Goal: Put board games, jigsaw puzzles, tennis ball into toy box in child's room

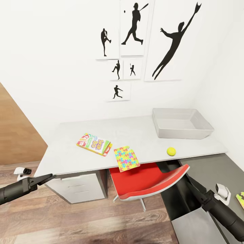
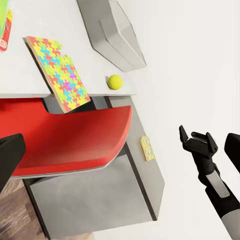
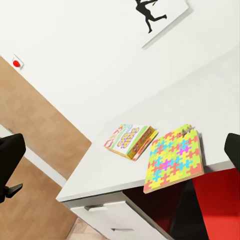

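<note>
The left gripper [image 1: 51,176] hung low in front of the table's [image 1: 142,130] near left corner, beside the white drawers [image 1: 79,188], holding nothing; its fingers stood open. The right gripper [image 2: 197,140] hung below the table edge on the right, past the red chair [image 1: 149,181], its fingers spread wide and empty. A second jigsaw puzzle [image 1: 241,200] lay on the lower dark desk [image 1: 217,173] just beside that arm.

On the table, a jigsaw puzzle [image 1: 126,158] overhung the front edge above the chair. The Skip-Bo game [image 1: 94,144] lay just left of it. The tennis ball [image 1: 171,151] sat near the front edge to the right, well apart from both grippers. Farthest back, the toy box [image 1: 181,132] stood against the wall under the silhouette pictures [image 1: 135,44].
</note>
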Available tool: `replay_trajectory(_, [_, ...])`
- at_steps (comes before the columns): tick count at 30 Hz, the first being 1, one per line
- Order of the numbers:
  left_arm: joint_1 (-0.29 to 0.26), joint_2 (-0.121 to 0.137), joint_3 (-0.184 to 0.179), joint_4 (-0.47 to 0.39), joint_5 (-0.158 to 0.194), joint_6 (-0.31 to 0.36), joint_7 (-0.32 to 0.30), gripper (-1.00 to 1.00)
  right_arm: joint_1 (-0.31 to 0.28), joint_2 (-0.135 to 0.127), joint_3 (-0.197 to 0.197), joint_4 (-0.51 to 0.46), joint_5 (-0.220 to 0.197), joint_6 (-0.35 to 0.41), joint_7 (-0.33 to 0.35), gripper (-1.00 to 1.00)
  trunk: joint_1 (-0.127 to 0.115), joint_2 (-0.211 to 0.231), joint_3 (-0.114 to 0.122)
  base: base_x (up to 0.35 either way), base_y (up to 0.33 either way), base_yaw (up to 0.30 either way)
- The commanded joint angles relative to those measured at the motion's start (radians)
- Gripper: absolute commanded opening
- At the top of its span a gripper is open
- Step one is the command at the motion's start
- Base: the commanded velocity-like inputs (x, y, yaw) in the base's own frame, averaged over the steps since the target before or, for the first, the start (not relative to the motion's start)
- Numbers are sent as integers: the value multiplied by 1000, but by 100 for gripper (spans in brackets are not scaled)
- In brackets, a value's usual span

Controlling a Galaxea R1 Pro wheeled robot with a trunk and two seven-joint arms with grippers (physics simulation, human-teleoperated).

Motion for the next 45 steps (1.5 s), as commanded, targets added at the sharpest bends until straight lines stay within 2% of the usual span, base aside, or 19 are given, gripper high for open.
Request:
replay_trajectory(1, [-1,0,0,0,-1,10,-4,100,-1,0,-1,0,-3,9,2,100,1,-2,0,53,0,0])
replay_trajectory(18, [-1,1,1,0,-1,3,-4,100,-1,-6,7,11,-1,7,-2,100,1,-2,28,88,0,0])
replay_trajectory(37, [-1,0,1,0,3,-9,-4,100,-1,-12,13,12,0,5,-2,100,1,-2,59,8,0,0])
replay_trajectory(45, [-1,1,0,0,3,-10,-4,100,-1,-13,13,12,-2,-36,2,100,1,-2,73,-57,0,0])
